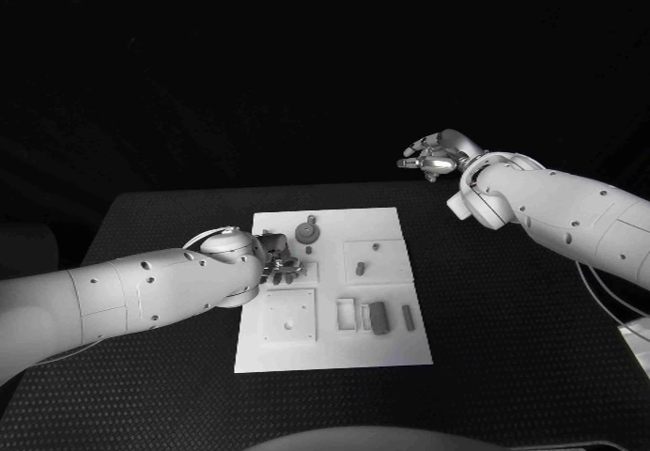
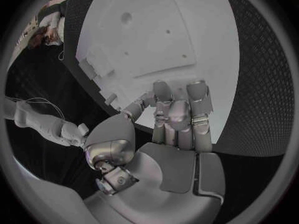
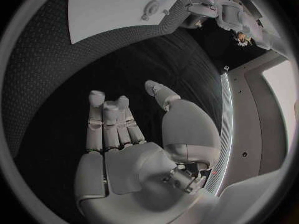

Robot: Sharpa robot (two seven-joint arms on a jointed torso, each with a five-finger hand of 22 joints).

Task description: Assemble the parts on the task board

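Observation:
The white task board (image 1: 386, 224) lies in the middle of the black table. Small grey parts sit on it: a round piece (image 1: 309, 228) near the far edge, a small one (image 1: 361, 268) in the middle, and upright bars (image 1: 378, 318) near the front. My left hand (image 1: 281, 265) is low over the board's left side, fingers (image 2: 179, 112) stretched side by side toward the board (image 2: 162, 40), thumb tip against the forefinger, nothing seen in it. My right hand (image 1: 436, 158) hangs raised past the table's far right corner, fingers (image 3: 111, 122) straight and empty.
A square plate (image 1: 290, 315) with holes sits at the board's front left. Black table (image 1: 515, 348) surrounds the board on all sides. The right wrist view shows the board (image 3: 118, 10) far off, with my left arm (image 3: 212, 5) over it.

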